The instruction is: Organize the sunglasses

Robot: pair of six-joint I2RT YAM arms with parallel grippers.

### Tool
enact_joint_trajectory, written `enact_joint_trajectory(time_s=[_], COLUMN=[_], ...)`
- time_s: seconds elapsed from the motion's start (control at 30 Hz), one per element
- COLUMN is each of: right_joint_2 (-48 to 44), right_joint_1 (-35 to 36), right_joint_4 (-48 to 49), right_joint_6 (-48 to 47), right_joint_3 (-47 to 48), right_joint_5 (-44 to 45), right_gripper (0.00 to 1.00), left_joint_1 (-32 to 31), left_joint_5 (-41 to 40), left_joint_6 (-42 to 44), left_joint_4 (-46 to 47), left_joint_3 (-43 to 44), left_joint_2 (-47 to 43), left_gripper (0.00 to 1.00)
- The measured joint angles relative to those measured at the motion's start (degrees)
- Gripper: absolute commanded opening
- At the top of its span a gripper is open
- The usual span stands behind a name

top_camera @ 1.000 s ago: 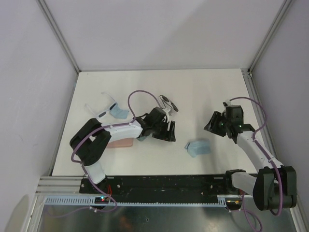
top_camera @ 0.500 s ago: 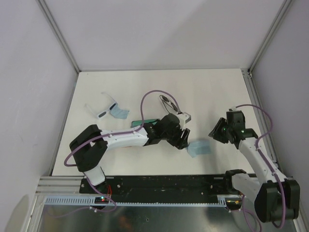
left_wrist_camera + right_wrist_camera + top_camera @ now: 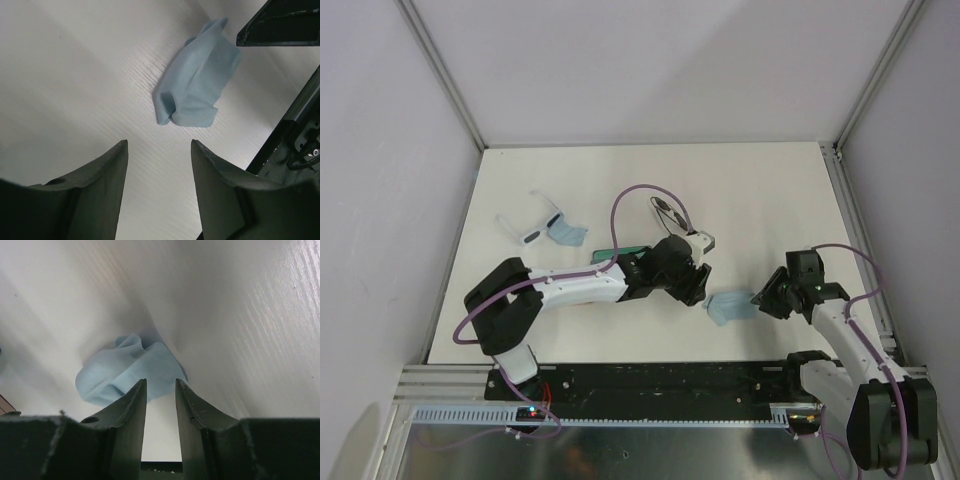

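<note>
The white-framed sunglasses (image 3: 533,226) lie at the back left, partly on a light blue cloth (image 3: 568,236). The thin dark-framed sunglasses (image 3: 667,210) lie mid-table, just behind my left arm. A second crumpled blue cloth (image 3: 731,306) (image 3: 197,92) (image 3: 127,372) sits between my two grippers. My left gripper (image 3: 698,291) (image 3: 159,142) is open and empty, just left of that cloth. My right gripper (image 3: 761,298) (image 3: 160,382) is open by a narrow gap with nothing in it, its tips at the cloth's right edge.
A teal-edged object (image 3: 618,252) shows partly under my left arm. The black rail (image 3: 660,378) runs along the table's near edge. Grey walls close in the table on the left, back and right.
My left arm shifted slightly right, closer to the near-side cloth. My right gripper came down and in toward the same cloth. Both pairs of jaws narrowed.
</note>
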Motion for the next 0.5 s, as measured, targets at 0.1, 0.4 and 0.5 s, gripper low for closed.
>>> enact_joint_trajectory(time_s=[0.1, 0.4, 0.5], right_joint_2=[1.1, 4.0, 5.2], right_joint_1=[0.0, -0.1, -0.1], right_joint_4=[1.2, 6.3, 7.5], right_joint_6=[0.7, 2.1, 2.4], right_joint_3=[-0.4, -0.5, -0.5], right_joint_5=[-0.4, -1.2, -1.2], right_gripper=[0.36, 0.37, 0.37], left_joint_1=[-0.1, -0.1, -0.1], left_joint_5=[-0.3, -1.1, -1.1], left_joint_6=[0.2, 0.2, 0.2], left_joint_4=[0.0, 0.0, 0.0], left_joint_3=[0.0, -1.2, -1.2], left_joint_2=[0.0, -0.1, -0.1], left_gripper=[0.57, 0.56, 0.55])
